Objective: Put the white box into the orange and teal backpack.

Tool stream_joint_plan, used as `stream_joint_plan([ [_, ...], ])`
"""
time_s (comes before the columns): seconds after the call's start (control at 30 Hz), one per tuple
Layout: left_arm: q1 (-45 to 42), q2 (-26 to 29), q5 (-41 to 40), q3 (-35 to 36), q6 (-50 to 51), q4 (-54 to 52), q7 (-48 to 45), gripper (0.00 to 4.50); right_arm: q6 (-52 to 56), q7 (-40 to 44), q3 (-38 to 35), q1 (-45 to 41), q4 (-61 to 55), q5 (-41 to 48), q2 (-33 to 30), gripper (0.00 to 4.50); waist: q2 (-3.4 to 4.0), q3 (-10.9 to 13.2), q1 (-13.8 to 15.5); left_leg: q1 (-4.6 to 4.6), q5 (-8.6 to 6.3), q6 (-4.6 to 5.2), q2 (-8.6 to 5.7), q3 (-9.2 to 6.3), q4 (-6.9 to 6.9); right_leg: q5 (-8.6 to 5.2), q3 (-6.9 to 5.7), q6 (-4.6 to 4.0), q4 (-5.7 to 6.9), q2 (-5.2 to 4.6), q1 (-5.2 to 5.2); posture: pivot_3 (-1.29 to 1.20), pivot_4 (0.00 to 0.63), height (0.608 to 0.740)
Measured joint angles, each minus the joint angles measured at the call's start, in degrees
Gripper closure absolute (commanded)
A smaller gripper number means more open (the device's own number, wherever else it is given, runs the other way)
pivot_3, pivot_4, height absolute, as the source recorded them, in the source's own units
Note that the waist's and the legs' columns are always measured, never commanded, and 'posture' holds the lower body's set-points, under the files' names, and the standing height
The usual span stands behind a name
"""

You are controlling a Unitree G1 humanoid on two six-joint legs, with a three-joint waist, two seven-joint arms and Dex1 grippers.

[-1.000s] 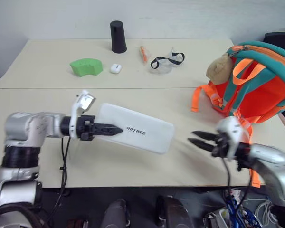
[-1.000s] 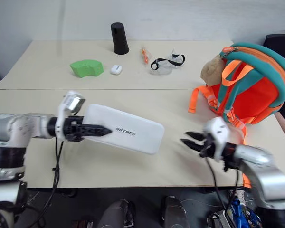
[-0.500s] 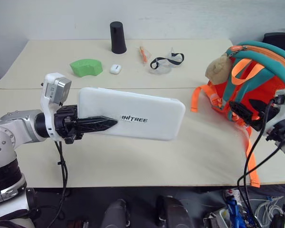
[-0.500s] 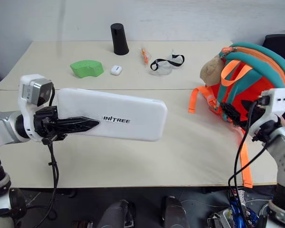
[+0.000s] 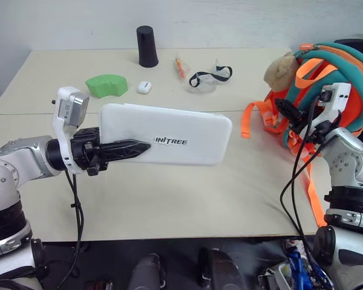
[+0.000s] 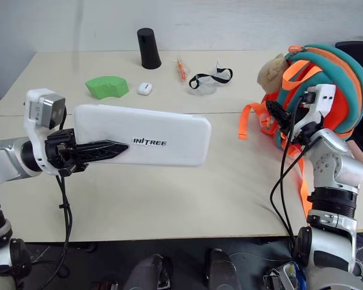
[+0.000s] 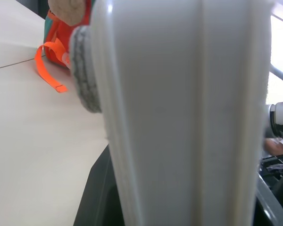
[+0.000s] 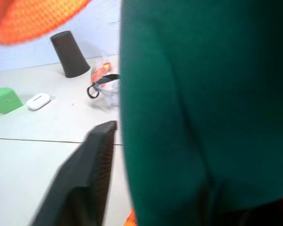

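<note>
The white box is held clear of the desk by the left gripper, whose black fingers are clamped on the box's left end. The box is carried lengthwise, left to right, with its lettered broad face turned toward the near side. Its right end is seen well apart from the orange and teal backpack.

The backpack stands at the right edge of the desk, with a tan plush toy attached at its upper left. Loose orange straps trail from it onto the desk surface.

The right gripper is raised against the backpack's left side, among the teal and orange straps. In the right wrist view a broad teal strap lies directly against one black finger. Whether that gripper is closed on the strap or merely against it cannot be told; its fingers are partly open.

On the far part of the desk the following are noted: a black cylinder standing upright, a green curved block at far left, a small white case just right of the block, an orange pen, and clear safety goggles with a black strap beside the pen.
</note>
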Motion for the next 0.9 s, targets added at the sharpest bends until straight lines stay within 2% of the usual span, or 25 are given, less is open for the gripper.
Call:
stream_joint_plan([
  [0.13,0.0,0.0,-0.3,-0.1,-1.0,0.9,1.2,3.17,-0.2,3.2,0.6,1.7,-1.7,0.6,0.0,4.40,0.00,0.0,0.0,0.05,0.01,-0.02,0.01,0.01,0.02,0.00,0.02,0.00,-0.04,0.00,0.00,0.00,0.150,0.740],
  [0.17,0.0,0.0,-0.3,-0.4,-1.4,1.3,1.4,3.17,0.2,4.4,0.7,2.5,-2.8,1.5,-0.1,4.45,0.01,0.0,0.0,0.06,0.01,-0.02,0.02,0.01,0.02,0.00,0.02,0.00,-0.04,0.00,0.00,0.00,0.150,0.740],
  [0.37,-2.2,0.6,0.7,-1.6,-4.1,5.6,2.2,3.17,6.7,12.2,0.5,7.0,-12.9,9.8,-2.9,4.45,0.05,0.0,0.1,0.04,0.00,-0.03,0.03,0.01,-0.09,0.00,0.00,0.00,-0.03,0.00,-0.01,0.00,0.150,0.740],
  [0.63,-7.8,3.6,6.5,-4.8,-9.9,14.0,-1.2,3.17,23.9,24.3,-2.0,20.9,-36.4,31.3,-16.8,4.45,0.05,0.1,0.7,0.09,0.00,-0.01,-0.02,0.08,-0.53,0.00,-0.03,0.00,-0.28,0.04,-0.03,0.00,0.150,0.740],
  [0.77,-10.9,3.6,8.5,-7.4,-12.2,15.7,-4.2,3.17,27.9,26.6,-3.8,22.3,-41.5,39.8,-21.9,4.45,-0.04,0.1,1.1,0.10,0.01,0.00,-0.02,0.10,-0.52,0.00,-0.02,0.00,-0.26,0.03,-0.04,0.00,0.150,0.740],
  [0.9,-12.1,3.7,9.6,-8.7,-13.7,16.0,-7.2,3.17,29.7,26.4,-4.2,22.1,-42.6,46.7,-24.4,4.45,-0.09,0.2,1.5,0.12,0.02,0.00,-0.02,0.09,-0.51,0.00,-0.01,0.00,-0.28,0.01,-0.04,0.00,0.150,0.740],
])
